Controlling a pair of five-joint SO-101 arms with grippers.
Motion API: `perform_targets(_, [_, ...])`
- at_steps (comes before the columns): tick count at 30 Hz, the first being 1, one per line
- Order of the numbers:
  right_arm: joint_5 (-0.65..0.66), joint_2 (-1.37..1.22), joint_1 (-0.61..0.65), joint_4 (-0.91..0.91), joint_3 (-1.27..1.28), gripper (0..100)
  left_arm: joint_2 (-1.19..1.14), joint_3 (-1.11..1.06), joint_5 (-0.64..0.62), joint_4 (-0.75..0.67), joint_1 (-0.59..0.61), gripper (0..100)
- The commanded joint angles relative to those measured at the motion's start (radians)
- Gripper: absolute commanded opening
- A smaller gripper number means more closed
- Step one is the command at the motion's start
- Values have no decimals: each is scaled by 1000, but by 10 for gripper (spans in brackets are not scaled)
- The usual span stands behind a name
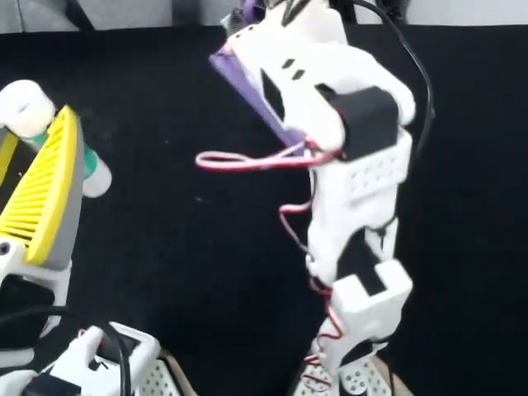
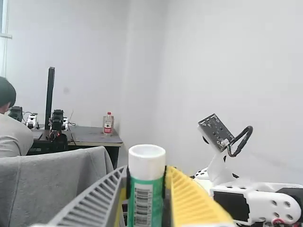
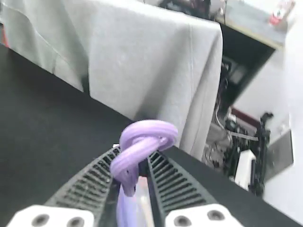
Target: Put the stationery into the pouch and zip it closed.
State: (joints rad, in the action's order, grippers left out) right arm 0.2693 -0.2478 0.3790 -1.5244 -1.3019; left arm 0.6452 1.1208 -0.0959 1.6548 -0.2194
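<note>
A glue stick (image 1: 92,167) with a white cap and green body is clamped between the yellow and grey fingers of my left gripper (image 1: 48,136) at the table's left side. In the left wrist view the glue stick (image 2: 146,191) stands upright in the left gripper (image 2: 146,176), lifted above the table. My right gripper (image 1: 250,26) is raised at the back of the table, shut on the purple pouch (image 1: 247,87), which hangs tilted beneath it. In the right wrist view the pouch's purple loop (image 3: 141,142) sticks out between the black fingers of the right gripper (image 3: 138,160).
A black cloth (image 1: 165,256) covers the table. The right arm's red and white cables (image 1: 247,161) loop out over the middle. The right arm's white body (image 2: 255,201) stands well apart from the left gripper. A grey draped cloth (image 3: 142,61) lies beyond the table's far edge.
</note>
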Motion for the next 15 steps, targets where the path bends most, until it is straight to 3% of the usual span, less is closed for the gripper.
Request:
perform_targets(1, [3,104,55,28,-47,11,8,-1,12,-18,8,29])
perform_targets(11, [3,211,81,-81,-42,11,8,-10,3,15,8,29])
perform_targets(15, [3,214,81,-87,-42,11,17,-165,-143,48,8,29])
